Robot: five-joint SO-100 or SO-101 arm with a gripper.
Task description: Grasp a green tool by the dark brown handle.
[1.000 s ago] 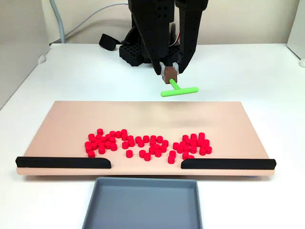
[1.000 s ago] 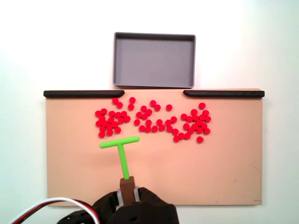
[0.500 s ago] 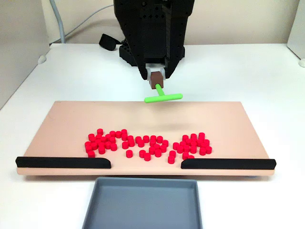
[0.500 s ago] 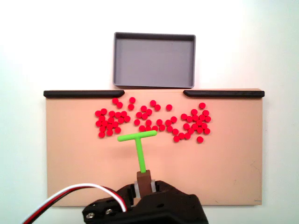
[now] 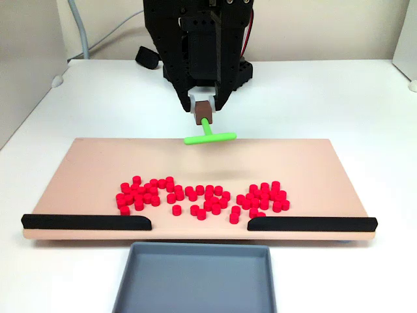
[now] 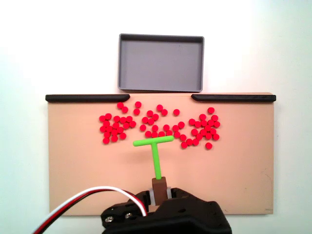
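The pincer (image 5: 202, 108) is sitting closed on the dark brown handle (image 5: 202, 111), its two fingers pressing the block from either side, and in the top-down fixed view the same pincer (image 6: 159, 191) is showing at the bottom of the picture with the dark brown handle (image 6: 159, 185) poking out from between pale finger pads. From the handle the green tool (image 6: 155, 151) is running straight away from the pincer: its thin stem is pointing toward the red cylinders (image 6: 158, 125), and its crossbar is lying square to the stem at the far end, just beside the nearest cylinders in that view. So the long axis of the tool is lining up with the reach of the arm, with the cylinders ahead of the crossbar and the pincer behind it.

In the front fixed view the green tool (image 5: 208, 134) is hanging tilted down from the handle, and a faint shadow on the tan board (image 5: 91, 169) beneath suggests the crossbar is hovering above the board rather than resting on it, though I cannot tell for sure. Beyond the cylinders, two black strips (image 6: 80, 98) are edging the board, with the grey tray (image 6: 161, 63) lying on the white surface (image 6: 273, 48) past the gap between them
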